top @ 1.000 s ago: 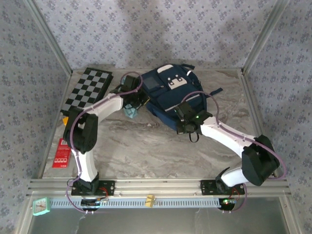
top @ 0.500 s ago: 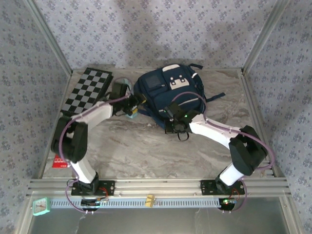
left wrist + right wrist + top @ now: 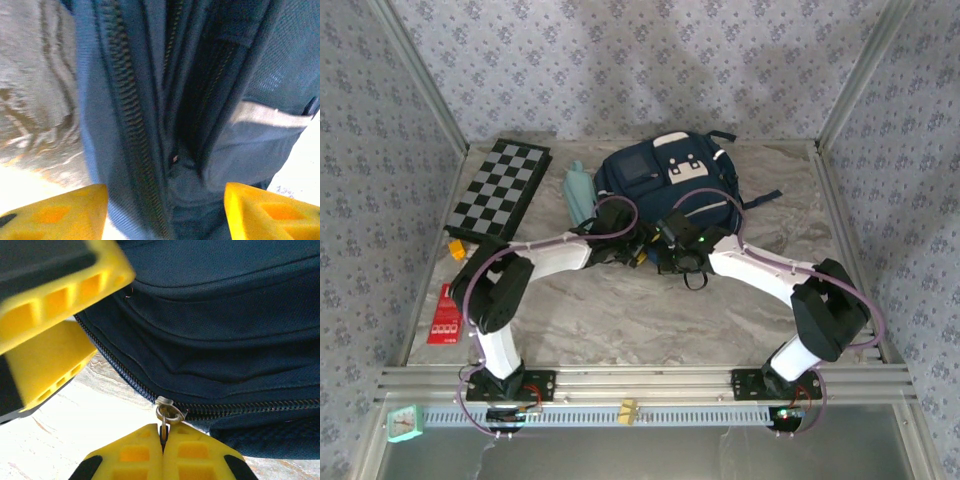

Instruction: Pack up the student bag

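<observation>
The student bag is a navy backpack lying flat at the back middle of the table. My right gripper is at its near edge, shut on the metal zipper pull, with the zipper track running right from the slider. My left gripper is close beside it on the left, open, with its yellow fingers either side of the bag's zipper and folded fabric. The left gripper's fingers also show at the upper left of the right wrist view.
A teal bottle lies on the table left of the bag. A chessboard sits at the back left, with a small orange item and a red card along the left edge. A teal clock rests below the rail.
My left gripper let go of the bag's left edge and swung right to the bag's near edge. The right gripper stayed on the zipper pull.
</observation>
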Robot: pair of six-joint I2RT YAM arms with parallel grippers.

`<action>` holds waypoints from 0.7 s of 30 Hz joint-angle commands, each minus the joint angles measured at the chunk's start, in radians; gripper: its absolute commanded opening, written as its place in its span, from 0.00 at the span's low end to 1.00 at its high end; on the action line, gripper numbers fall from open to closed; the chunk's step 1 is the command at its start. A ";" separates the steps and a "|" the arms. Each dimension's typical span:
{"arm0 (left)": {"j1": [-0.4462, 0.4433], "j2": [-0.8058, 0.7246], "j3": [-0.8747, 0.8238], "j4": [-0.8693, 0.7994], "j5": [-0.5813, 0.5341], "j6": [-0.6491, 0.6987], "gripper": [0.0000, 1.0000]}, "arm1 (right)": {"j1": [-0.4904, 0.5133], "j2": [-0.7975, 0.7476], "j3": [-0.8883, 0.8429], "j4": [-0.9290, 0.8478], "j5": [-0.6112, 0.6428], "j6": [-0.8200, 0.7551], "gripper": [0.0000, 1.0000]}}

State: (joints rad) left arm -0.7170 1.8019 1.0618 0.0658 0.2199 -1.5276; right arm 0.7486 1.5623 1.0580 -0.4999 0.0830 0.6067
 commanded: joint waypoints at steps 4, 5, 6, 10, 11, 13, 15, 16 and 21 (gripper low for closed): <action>-0.057 0.045 0.066 0.029 -0.086 -0.109 0.37 | 0.005 -0.036 -0.006 0.005 0.008 0.014 0.00; -0.058 0.041 0.071 0.013 -0.101 -0.101 0.28 | 0.007 -0.036 -0.001 -0.007 0.016 0.012 0.00; -0.056 0.033 0.074 -0.006 -0.124 -0.089 0.19 | 0.009 -0.036 0.004 -0.023 0.028 0.013 0.00; -0.033 -0.037 0.074 -0.093 -0.189 0.014 0.00 | 0.019 -0.054 0.003 -0.130 0.100 0.013 0.00; -0.019 -0.060 0.065 -0.107 -0.197 0.040 0.00 | 0.021 -0.071 -0.014 -0.146 0.115 0.014 0.00; 0.012 -0.116 0.039 -0.133 -0.208 0.093 0.00 | 0.020 -0.118 -0.057 -0.170 0.133 0.045 0.00; 0.055 -0.168 0.005 -0.138 -0.190 0.151 0.00 | 0.016 -0.163 -0.091 -0.216 0.147 0.057 0.00; 0.080 -0.192 -0.010 -0.150 -0.181 0.182 0.00 | 0.013 -0.186 -0.107 -0.250 0.161 0.057 0.00; 0.239 -0.202 0.033 -0.144 0.006 0.421 0.00 | -0.020 -0.246 -0.163 -0.307 0.249 0.030 0.00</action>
State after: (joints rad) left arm -0.5838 1.6222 1.0515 -0.1204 0.2100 -1.3010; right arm 0.7460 1.3418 0.9379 -0.6144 0.2268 0.6308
